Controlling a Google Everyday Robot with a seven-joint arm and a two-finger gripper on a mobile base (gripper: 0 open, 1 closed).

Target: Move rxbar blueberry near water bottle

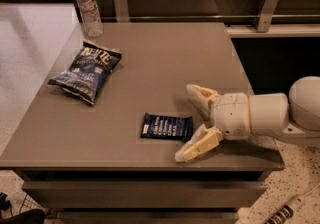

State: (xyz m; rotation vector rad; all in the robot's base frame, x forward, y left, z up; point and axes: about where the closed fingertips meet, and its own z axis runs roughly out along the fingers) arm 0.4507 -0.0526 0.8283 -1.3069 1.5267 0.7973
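Observation:
The rxbar blueberry [166, 126] is a flat dark navy wrapper with white lettering, lying flat near the front edge of the grey table [165, 53]. The water bottle [88, 6] is clear with a white cap and stands upright at the table's far left corner. My gripper [186, 122] is just right of the bar, low over the table, with its two cream fingers spread wide and the bar's right end just between their tips. One fingertip [192, 89] is behind the bar's right end and the other [181, 156] is in front of it.
A puffy blue chip bag [86, 70] lies on the left side of the table between the bar and the bottle. A wooden wall panel with metal brackets [120, 1] runs behind the table. The floor drops off left and in front.

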